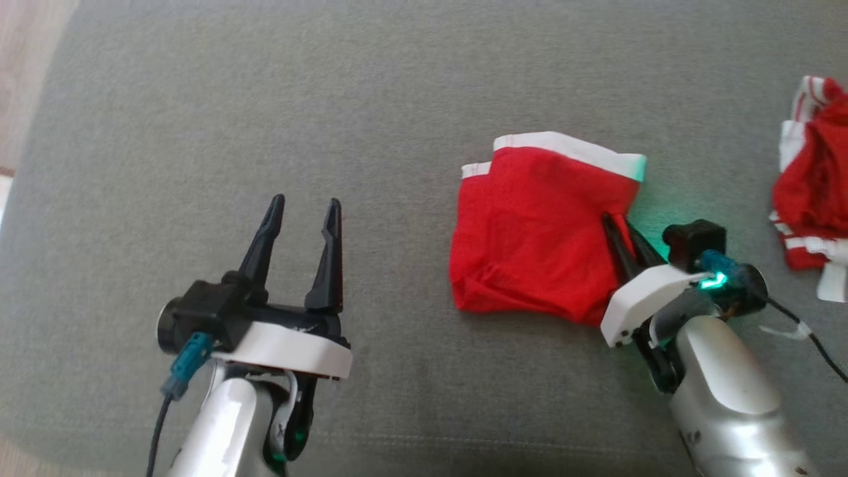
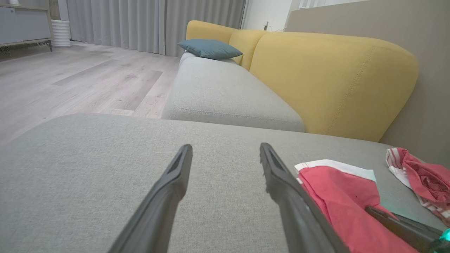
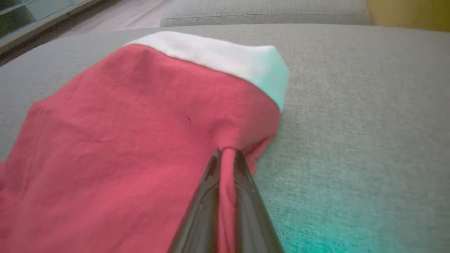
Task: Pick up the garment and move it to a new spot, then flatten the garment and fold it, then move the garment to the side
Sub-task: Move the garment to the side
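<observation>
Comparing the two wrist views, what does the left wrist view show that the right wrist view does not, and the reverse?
The left wrist view adds the open left gripper, a blue cushion, grey curtains and a second, crumpled red-and-white garment. The right wrist view adds a ridge of the red garment pinched in the shut right gripper. Both show the red garment with its white band on the grey sofa seat, and the right gripper.

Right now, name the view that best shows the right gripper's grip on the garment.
Right wrist view: up close, the right gripper is shut on a fold of the garment. Head view shows it from above; left wrist view, side-on.
</observation>
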Motion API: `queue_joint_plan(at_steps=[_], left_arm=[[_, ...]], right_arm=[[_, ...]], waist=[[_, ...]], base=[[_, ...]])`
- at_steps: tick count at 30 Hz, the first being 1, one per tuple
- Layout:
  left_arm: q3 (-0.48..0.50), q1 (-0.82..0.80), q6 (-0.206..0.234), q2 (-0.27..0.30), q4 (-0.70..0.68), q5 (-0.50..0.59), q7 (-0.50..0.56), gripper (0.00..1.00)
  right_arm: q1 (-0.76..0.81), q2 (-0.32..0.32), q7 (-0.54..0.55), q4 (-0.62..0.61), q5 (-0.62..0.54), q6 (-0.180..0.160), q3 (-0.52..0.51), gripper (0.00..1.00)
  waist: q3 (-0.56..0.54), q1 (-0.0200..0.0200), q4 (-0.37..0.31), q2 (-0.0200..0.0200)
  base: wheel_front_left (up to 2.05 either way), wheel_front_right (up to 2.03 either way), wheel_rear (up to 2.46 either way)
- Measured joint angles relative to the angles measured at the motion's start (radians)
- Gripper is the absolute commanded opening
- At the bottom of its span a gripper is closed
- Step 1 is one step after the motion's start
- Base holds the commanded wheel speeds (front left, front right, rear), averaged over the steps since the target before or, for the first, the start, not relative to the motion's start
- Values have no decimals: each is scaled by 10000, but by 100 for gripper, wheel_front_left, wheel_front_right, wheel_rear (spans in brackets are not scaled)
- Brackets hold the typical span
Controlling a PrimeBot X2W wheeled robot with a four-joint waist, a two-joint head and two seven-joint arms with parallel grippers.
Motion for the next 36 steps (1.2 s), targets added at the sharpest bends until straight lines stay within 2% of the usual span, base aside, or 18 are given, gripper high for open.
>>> queue_joint_plan(at_steps=[6,10,18,23,24,25,31,36], left_arm=[[186,2,-15,0,17,36,0,100],[230,8,-27,-2,17,100,0,100],[397,4,-82,-4,-54,121,0,100],[370,-240,-109,-2,-52,192,0,100],[314,-500,-111,-4,-65,192,0,100],[270,-621,-111,-4,-67,192,0,100],[192,-808,-113,-12,-56,186,0,100],[155,-823,-98,-12,-61,169,0,100]], right_arm=[[-2,-531,-439,-48,-767,0,617,0],[-181,-1342,-552,-408,-1183,0,986,0],[-1106,-3985,-105,-1350,-907,0,1996,0],[-1583,-5705,270,-1223,-481,2,2403,0],[-1832,-6215,385,-1053,-330,2,2420,0],[-1939,-6420,449,-986,-316,2,2416,0],[-2301,-7093,909,-558,-516,2,2011,0],[-2288,-7114,1396,-117,-978,2,1264,0]], waist=[[-215,0,-397,0],[-362,0,-748,0],[-179,0,-1294,0],[308,0,-1420,0],[517,0,-1424,0],[617,0,-1418,0],[1060,1,-1266,0],[1241,1,-1079,0]], base=[[0,0,0],[0,0,0],[0,0,0],[0,0,0],[0,0,0],[0,0,0],[0,0,0],[0,0,0]])
